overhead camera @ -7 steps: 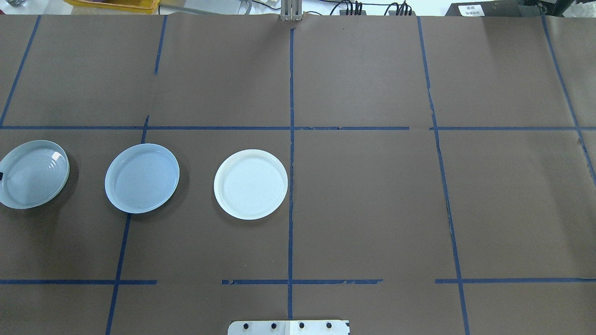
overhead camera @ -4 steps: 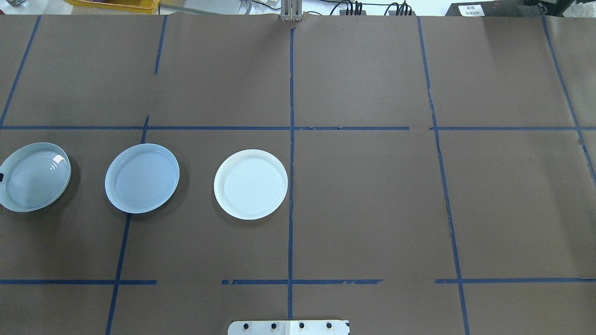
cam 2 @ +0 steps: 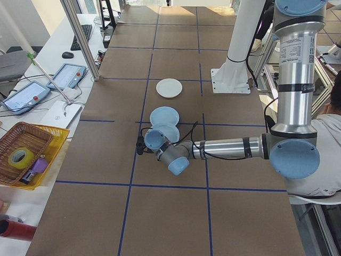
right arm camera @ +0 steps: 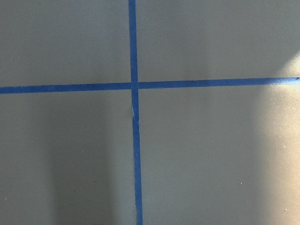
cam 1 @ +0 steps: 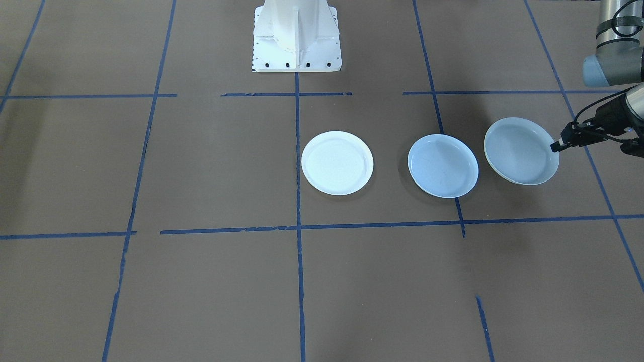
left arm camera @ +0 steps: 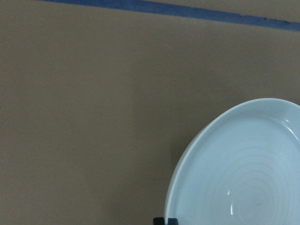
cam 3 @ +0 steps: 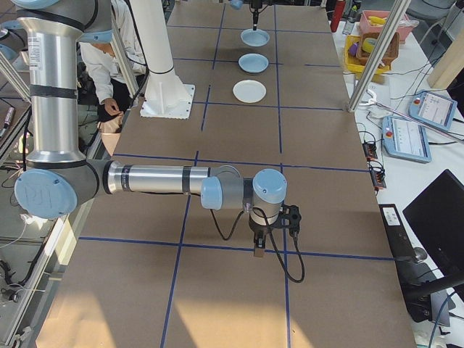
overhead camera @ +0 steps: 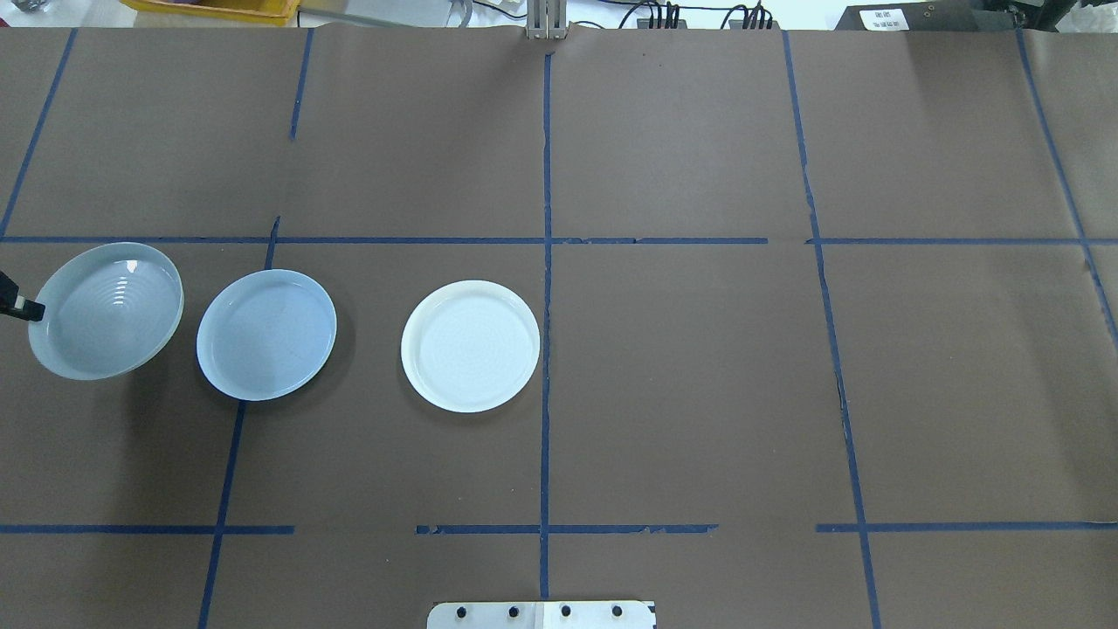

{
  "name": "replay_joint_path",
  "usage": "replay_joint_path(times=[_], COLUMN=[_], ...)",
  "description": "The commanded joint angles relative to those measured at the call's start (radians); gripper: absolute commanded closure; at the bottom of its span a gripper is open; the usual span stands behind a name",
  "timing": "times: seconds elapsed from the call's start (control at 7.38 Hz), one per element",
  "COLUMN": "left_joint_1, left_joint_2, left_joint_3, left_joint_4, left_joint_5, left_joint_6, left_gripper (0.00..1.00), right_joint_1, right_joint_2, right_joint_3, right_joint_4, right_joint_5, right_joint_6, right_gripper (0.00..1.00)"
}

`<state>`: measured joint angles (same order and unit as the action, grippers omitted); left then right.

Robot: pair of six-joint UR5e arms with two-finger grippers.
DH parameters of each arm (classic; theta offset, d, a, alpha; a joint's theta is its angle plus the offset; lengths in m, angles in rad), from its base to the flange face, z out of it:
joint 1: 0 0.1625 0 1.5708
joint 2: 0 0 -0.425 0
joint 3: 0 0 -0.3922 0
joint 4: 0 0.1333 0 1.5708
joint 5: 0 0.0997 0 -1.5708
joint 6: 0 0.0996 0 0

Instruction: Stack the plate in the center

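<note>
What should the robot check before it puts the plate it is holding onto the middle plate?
1. Hold on the ridged plate: the left gripper pinches its rim, and the plate is lifted and tilted. Ok.
2. Lined up over the smooth blue-grey plate: not ok, the ridged plate hangs beside it, only its edge close.
3. Middle plate ready: it lies flat on the table with nothing in it. Ok.
4. White plate: it sits apart on the far side, out of the path. Ok.
5. Right gripper: far from the plates, over bare table. Ok.
6. Enough height to pass over the middle plate's rim: cannot tell.
</note>
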<state>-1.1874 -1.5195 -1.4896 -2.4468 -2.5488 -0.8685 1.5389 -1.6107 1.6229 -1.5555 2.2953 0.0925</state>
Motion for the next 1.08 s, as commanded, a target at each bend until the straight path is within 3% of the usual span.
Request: replay_joint_path(times=[0.0, 0.14, 0.41, 0.68, 0.81, 0.95], left_joint_1=[0.091, 0.183, 0.28, 0.307, 0.307, 0.311], left_joint_2=[-0.004, -0.007, -0.03, -0.059, -0.06, -0.07], left_joint_3=[-0.108, -0.136, -0.138, -0.129, -0.132, -0.136], left_joint_4=[-0.006, -0.017, -0.05, -0.049, -0.046, -0.043], left_joint_5=[0.111, 0.181, 0.26, 0.269, 0.274, 0.281], left_joint_6=[-0.232, -0.325, -0.442, -0.468, -0.469, -0.475], left_gripper=[1.0, 1.0, 1.0, 1.0, 0.24, 0.0], right_joint_1=[0.0, 0.0, 0.0, 0.0, 0.0, 0.0], right_joint_2=[0.0, 0.0, 0.0, 0.0, 0.0, 0.0], right_joint_3=[0.0, 0.0, 0.0, 0.0, 0.0, 0.0], right_joint_4=[0.0, 0.002, 0.0, 0.0, 0.0, 0.0], right_joint_5=[0.0, 0.001, 0.001, 0.001, 0.001, 0.0], right_joint_6=[0.001, 0.001, 0.0, 0.001, 0.001, 0.001], right_gripper=[0.0, 0.0, 0.0, 0.0, 0.0, 0.0])
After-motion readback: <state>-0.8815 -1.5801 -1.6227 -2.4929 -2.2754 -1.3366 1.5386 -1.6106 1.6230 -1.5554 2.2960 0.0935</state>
